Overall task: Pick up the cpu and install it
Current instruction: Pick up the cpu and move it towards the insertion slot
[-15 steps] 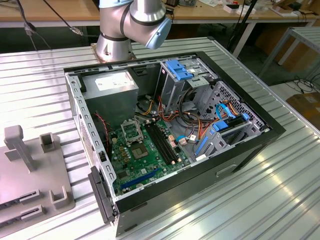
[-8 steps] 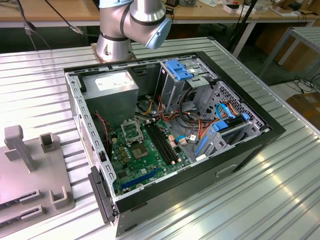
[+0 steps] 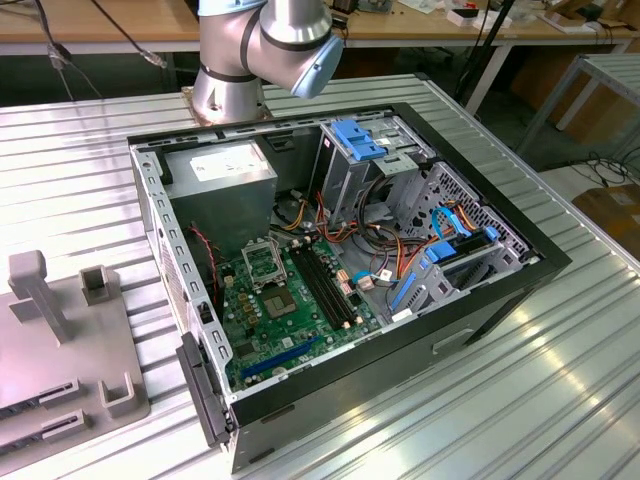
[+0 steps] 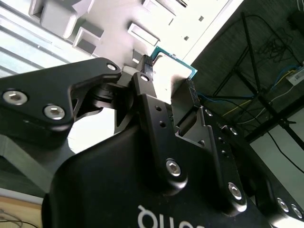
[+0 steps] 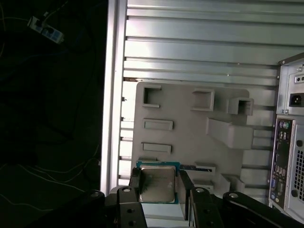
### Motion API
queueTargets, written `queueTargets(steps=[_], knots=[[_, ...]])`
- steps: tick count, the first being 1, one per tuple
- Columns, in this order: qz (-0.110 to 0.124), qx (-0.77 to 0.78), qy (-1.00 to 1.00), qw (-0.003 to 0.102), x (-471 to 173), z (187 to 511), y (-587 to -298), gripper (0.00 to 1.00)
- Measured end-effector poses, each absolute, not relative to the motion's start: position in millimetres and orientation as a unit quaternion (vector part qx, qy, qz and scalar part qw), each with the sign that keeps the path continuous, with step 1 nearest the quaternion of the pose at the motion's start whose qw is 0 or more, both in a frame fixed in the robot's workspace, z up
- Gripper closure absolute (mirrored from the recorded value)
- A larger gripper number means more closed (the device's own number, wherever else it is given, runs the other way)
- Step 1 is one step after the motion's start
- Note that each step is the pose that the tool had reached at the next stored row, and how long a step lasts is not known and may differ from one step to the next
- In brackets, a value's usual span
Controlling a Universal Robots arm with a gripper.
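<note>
The black two-fingered claw (image 5: 159,175) clamped the small square silver-topped cpu (image 5: 156,186) by its edges, over a grey moulded tray (image 5: 190,118) on the ribbed metal table (image 5: 199,42).

No print here is clear enough to read. In the second wrist view, white lettering (image 4: 159,219) runs across the black body of the gripper (image 4: 168,80), partly cut off. A white label (image 3: 226,160) sits on the power supply (image 3: 215,195) in the computer case (image 3: 350,410), at its back corner on the exterior view's left; the print is too small to read. Markings on the cpu (image 5: 156,184) cannot be made out.
</note>
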State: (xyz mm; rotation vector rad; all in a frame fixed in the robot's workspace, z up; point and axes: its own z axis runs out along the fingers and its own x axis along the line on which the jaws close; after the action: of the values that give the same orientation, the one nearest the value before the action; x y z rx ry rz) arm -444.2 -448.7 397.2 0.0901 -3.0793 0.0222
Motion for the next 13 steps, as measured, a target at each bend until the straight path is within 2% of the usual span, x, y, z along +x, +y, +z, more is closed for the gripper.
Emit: queueTargets(steps=[13], knots=[[0.007, 0.029, -0.999, 0.037, -417.7, 400.8, -448.8, 0.59]])
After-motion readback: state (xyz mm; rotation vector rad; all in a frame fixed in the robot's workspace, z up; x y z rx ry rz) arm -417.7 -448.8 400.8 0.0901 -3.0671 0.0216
